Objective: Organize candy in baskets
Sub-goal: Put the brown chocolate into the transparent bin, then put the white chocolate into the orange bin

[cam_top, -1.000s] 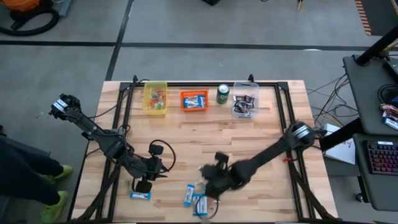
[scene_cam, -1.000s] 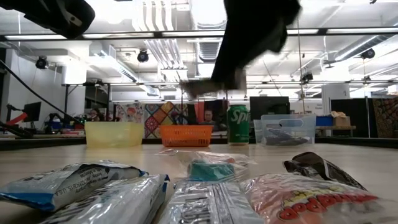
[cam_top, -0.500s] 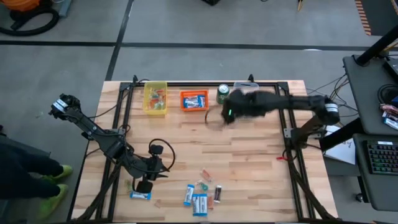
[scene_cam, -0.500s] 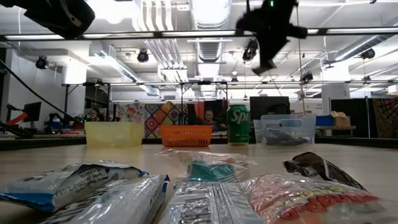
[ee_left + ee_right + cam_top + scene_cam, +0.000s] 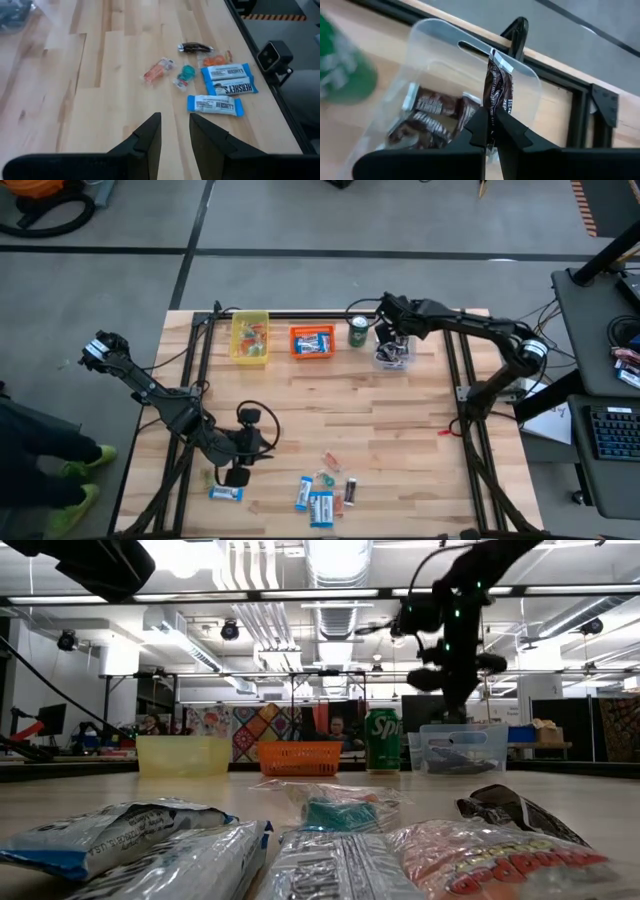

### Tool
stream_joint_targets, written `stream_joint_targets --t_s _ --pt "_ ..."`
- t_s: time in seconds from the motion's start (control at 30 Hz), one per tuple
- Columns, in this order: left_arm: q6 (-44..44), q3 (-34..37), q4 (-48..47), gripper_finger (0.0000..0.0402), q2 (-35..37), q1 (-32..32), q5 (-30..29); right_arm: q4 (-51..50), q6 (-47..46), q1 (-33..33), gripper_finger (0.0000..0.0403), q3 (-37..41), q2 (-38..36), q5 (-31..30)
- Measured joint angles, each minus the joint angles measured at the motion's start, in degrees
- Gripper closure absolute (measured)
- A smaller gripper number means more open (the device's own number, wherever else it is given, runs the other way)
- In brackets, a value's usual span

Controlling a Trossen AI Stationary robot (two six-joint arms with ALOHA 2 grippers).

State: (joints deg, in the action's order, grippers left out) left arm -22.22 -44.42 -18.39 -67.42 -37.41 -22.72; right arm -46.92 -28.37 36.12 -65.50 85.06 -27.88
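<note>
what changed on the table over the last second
The right gripper swung from the loose candy at the near edge across to above the clear basket, shut on a dark brown mini bar. The left gripper, yellow basket, orange basket and green can stayed put.

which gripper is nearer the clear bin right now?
Right. The right gripper hangs just above the clear bin at the table's far edge, shut on a dark brown candy bar. The left gripper is near the front left, far away.
</note>
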Motion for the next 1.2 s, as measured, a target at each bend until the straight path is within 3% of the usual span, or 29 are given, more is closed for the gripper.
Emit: stream_joint_targets --t_s 0.2,0.47,0.67,0.8,0.97,1.2 --pt "-3.3 0.0 0.0 0.0318 0.0 0.0 -0.7 4.5 4.4 2.4 0.0378 3.3 1.4 3.5" --pt "-4.1 0.0 0.7 0.0318 0.0 0.0 -0.8 4.4 6.5 2.4 0.0288 3.9 1.5 3.9" --pt "-9.4 0.0 0.3 0.0311 0.0 0.0 0.2 3.9 7.6 1.4 0.0252 3.2 0.6 5.5" --pt "-18.5 0.0 -6.4 0.0292 -0.2 0.0 6.3 3.9 8.5 -1.2 0.0242 3.0 -1.3 9.6" --pt "-29.9 0.0 -15.9 0.0266 -3.0 -0.4 18.5 4.0 8.6 -5.9 0.0244 3.0 -4.4 10.3" --pt "-27.4 0.0 -17.8 0.0259 -11.2 -4.9 32.0 4.4 8.5 -12.2 0.0243 3.0 -7.7 9.9"
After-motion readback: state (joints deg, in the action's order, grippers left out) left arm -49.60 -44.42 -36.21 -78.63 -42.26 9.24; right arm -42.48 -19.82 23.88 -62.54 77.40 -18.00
